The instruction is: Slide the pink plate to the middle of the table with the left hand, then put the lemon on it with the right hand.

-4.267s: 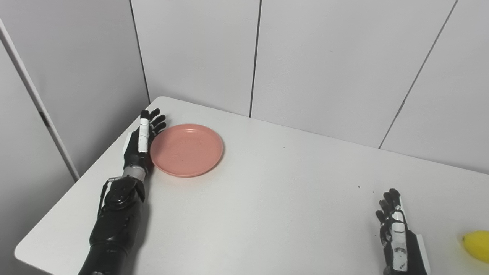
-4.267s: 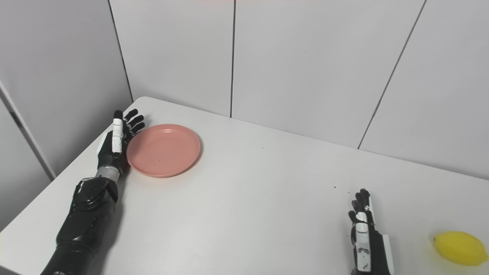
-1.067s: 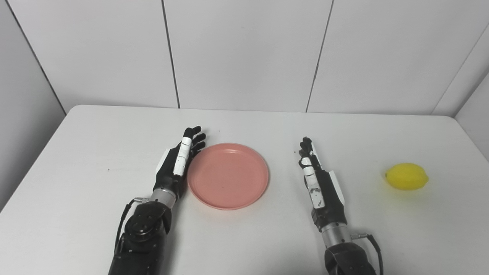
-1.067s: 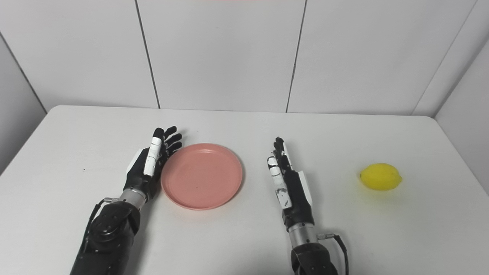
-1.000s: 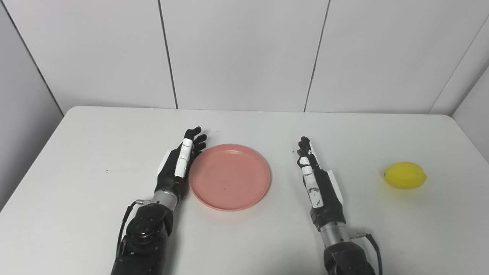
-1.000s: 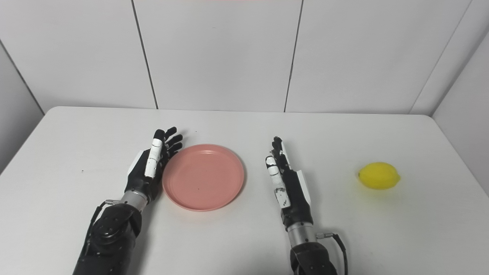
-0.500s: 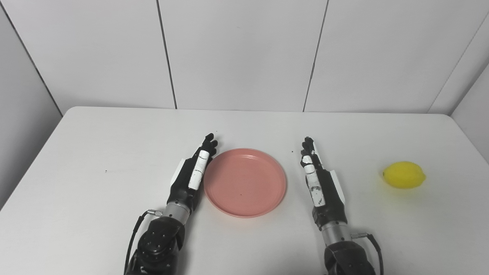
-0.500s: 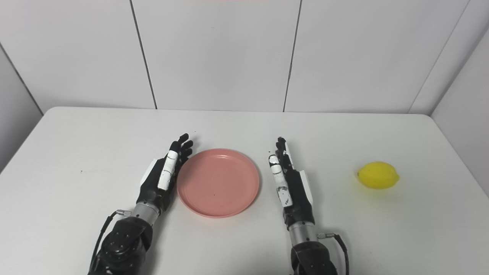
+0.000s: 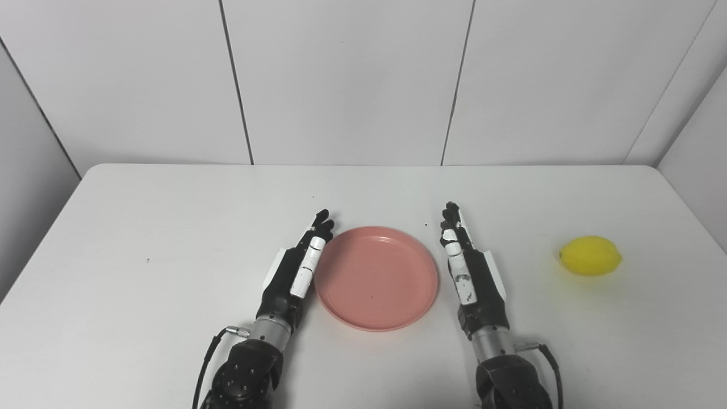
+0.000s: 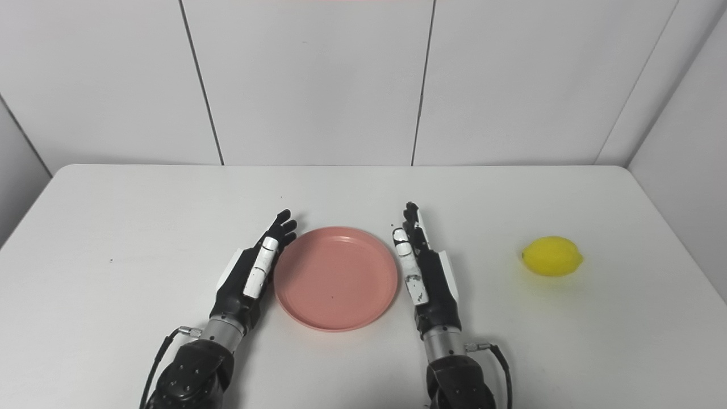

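The left hand [image 9: 295, 271], flat and empty, stands edge-on against the pink plate's [image 9: 376, 277] left rim to push it sideways over the counter [image 9: 142, 238], while the right hand [image 9: 471, 272], likewise extended and empty, flanks its right rim, lemon [image 9: 590, 256] well to its right

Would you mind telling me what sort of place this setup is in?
Probably a lab test booth rather than a kitchen: bare white panel walls enclose a plain white table that holds only a pink plate and a lemon.
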{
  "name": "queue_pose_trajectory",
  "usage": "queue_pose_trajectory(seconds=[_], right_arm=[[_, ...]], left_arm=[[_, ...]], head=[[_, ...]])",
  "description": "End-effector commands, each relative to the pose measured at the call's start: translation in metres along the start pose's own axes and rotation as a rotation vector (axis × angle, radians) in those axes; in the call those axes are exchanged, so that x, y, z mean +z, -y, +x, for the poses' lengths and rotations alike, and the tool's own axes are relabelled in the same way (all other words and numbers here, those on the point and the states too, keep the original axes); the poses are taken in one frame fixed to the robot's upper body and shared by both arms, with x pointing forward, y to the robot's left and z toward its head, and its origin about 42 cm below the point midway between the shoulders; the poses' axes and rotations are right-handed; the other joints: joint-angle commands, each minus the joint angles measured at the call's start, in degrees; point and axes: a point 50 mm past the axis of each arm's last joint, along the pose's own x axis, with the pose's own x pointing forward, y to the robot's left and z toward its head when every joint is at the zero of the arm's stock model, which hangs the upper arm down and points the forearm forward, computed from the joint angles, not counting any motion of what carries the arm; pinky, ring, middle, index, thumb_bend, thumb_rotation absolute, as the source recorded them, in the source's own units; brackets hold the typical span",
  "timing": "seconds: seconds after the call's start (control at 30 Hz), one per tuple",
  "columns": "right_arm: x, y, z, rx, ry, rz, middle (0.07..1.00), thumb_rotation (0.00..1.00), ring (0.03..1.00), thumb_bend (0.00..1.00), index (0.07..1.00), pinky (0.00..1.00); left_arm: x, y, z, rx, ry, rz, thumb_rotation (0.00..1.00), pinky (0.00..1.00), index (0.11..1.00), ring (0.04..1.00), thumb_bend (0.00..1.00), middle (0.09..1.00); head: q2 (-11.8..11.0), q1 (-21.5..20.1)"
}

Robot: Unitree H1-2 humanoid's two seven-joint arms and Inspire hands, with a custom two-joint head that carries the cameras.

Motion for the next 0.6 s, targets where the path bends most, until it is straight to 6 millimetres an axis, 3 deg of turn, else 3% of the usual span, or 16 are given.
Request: queue_pose_trajectory(seconds=[0.0,0.37,0.57], right_arm=[[0.016,-0.005,0.009,0.001,0.058,0.008,1.000,1.00,1.000,0.82,1.000,1.00],[0.017,-0.003,0.009,-0.023,0.095,-0.006,1.000,0.99,1.000,0.80,1.000,1.00],[0.029,0.008,0.009,-0.083,0.180,-0.241,1.000,1.00,1.000,0.72,1.000,1.00]], left_arm=[[0.017,0.004,0.004,-0.009,0.093,0.006,1.00,0.96,0.962,0.968,0.65,0.966],[0.007,-0.008,0.010,0.068,0.092,0.021,1.00,1.00,0.979,0.997,0.69,0.984],[0.000,-0.015,0.016,0.121,0.107,0.022,1.00,1.00,0.984,0.999,0.68,0.983]], head=[[-0.04,-0.08],[-0.21,-0.51],[-0.55,-1.39]])
